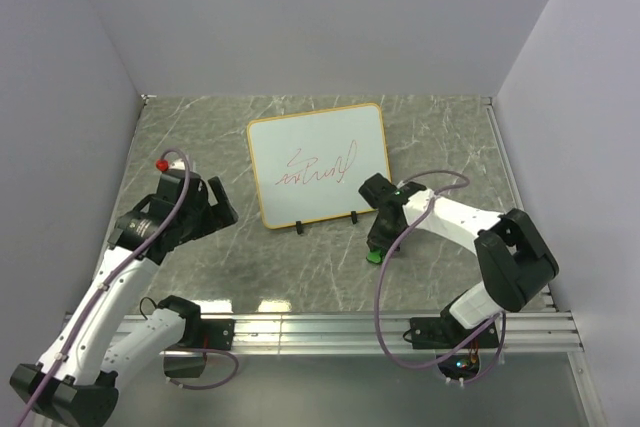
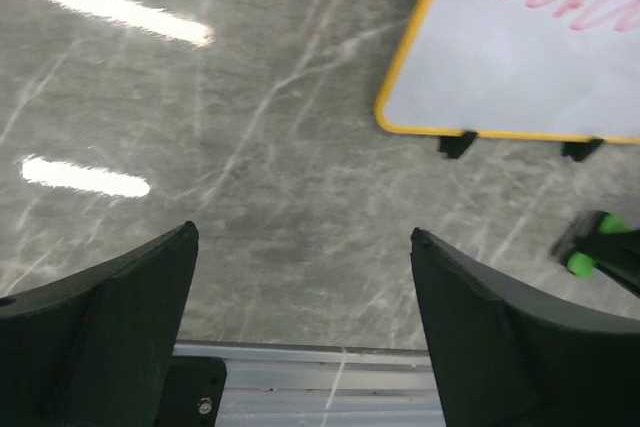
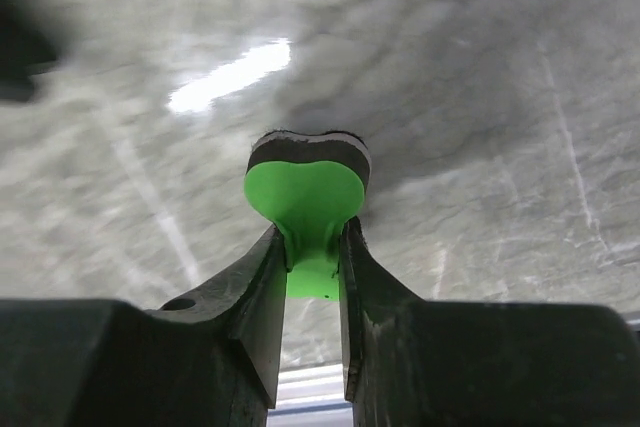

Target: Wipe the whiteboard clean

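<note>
The whiteboard [image 1: 318, 162] stands leaning back in the middle of the table, white with an orange rim, two black feet at its near edge and a red scribble [image 1: 318, 171] on it. Its near left corner shows in the left wrist view [image 2: 480, 77]. My right gripper [image 1: 378, 244] is shut on the small green eraser [image 3: 305, 197], held just off the board's near right corner, felt side toward the table. The eraser also shows in the top view [image 1: 373, 255] and in the left wrist view [image 2: 588, 248]. My left gripper [image 2: 305, 237] is open and empty, left of the board over bare table.
A small red object [image 1: 161, 163] sits on top of the left gripper. An aluminium rail [image 1: 330, 327] runs along the table's near edge. Grey walls enclose the table at the left, back and right.
</note>
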You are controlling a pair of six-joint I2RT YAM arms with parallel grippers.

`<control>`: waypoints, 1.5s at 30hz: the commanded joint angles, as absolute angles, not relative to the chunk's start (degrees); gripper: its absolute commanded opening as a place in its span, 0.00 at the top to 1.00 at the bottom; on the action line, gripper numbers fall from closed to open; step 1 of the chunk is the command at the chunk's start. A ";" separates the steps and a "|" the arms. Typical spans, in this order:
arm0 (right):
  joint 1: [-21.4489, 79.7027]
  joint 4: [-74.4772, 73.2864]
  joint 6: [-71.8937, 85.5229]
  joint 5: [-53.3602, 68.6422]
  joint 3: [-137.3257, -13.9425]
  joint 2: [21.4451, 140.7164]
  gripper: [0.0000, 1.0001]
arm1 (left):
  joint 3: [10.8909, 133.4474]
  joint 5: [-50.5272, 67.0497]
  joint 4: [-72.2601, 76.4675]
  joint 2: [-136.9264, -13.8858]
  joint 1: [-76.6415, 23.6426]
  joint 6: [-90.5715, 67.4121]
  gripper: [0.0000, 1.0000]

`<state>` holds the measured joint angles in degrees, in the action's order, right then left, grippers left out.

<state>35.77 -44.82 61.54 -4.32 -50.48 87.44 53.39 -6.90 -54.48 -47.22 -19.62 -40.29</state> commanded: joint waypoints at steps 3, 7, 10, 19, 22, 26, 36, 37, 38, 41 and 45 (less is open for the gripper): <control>36.04 -47.11 55.99 -6.06 -59.23 82.53 1.00 | 58.17 -19.48 -59.67 -50.27 -19.86 -41.57 0.16; 36.04 -47.37 51.69 -4.84 -63.36 78.93 1.00 | 64.40 -20.56 -58.45 -53.16 -19.86 -39.38 0.20; 36.03 -47.02 48.70 -2.64 -64.25 75.86 1.00 | 68.63 -17.86 -54.08 -55.45 -19.78 -36.66 0.17; 35.95 -44.56 43.69 4.31 -58.02 68.30 1.00 | 72.33 -6.35 -36.66 -59.73 -15.48 -30.06 0.01; 35.86 -45.87 42.89 3.96 -57.57 67.68 1.00 | 74.00 8.23 -31.74 -65.38 -8.63 -28.92 0.01; 35.16 -45.88 40.35 2.03 -58.88 66.36 1.00 | 72.69 17.13 -21.47 -71.70 -4.06 -28.65 0.01; 31.99 -51.85 36.65 -2.28 -72.24 73.12 1.00 | 74.00 31.28 -4.49 -91.22 -3.16 -26.89 0.09; 31.99 -51.94 37.35 -2.29 -72.94 73.82 1.00 | 73.92 32.94 -3.26 -93.14 -3.08 -27.07 0.09; 31.99 -51.86 37.70 -2.29 -73.12 75.05 1.00 | 73.74 34.09 -0.38 -94.03 -2.99 -27.77 0.09; 31.99 -51.85 38.32 -2.63 -73.48 76.81 1.00 | 73.56 38.83 3.24 -97.29 -2.99 -29.00 0.14; 31.99 -50.72 38.50 -2.21 -74.88 79.10 1.00 | 72.43 43.76 7.81 -99.66 -3.08 -29.97 0.26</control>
